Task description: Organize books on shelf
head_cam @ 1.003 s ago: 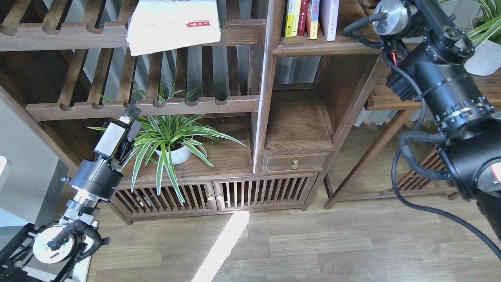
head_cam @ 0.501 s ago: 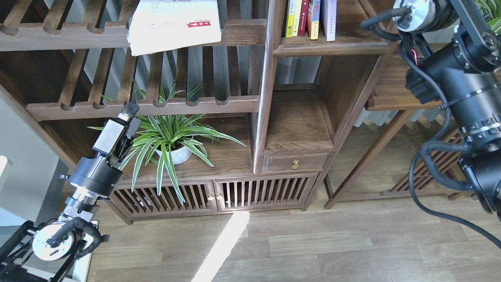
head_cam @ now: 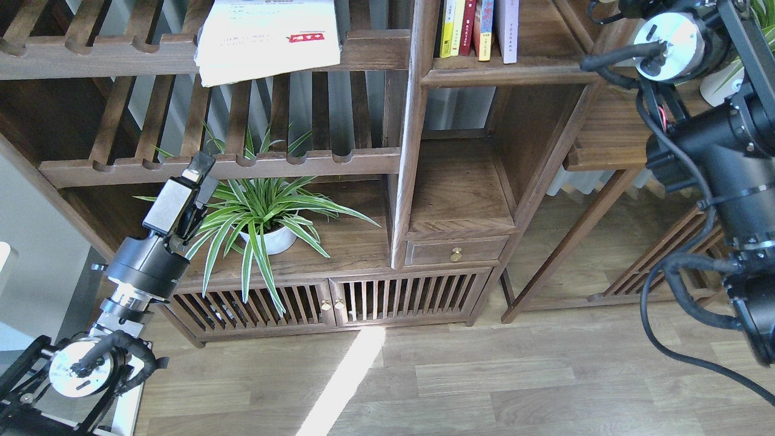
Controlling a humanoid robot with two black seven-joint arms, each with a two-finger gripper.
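- The large white book with a red rectangular mark [head_cam: 269, 37] is lying flat on the upper slatted rack [head_cam: 181, 57], its near edge hanging over the front rail.
- A row of upright books [head_cam: 481, 27], yellow, dark red, orange and pale lavender-white among them, is standing on the plank of the narrow shelf compartment [head_cam: 508, 72], near its left wall.
- The compartment below [head_cam: 457, 194] is showing only bare wood.
- The left gripper [head_cam: 197, 175] is hovering in front of the lower slatted rail, just beside the spider plant [head_cam: 260, 209] in its white pot; its jaws are looking close together with nothing between them.
- The right arm [head_cam: 720, 139] is rising along the right edge of the view; its gripper is lying outside the view, so I cannot tell how its jaws are standing.
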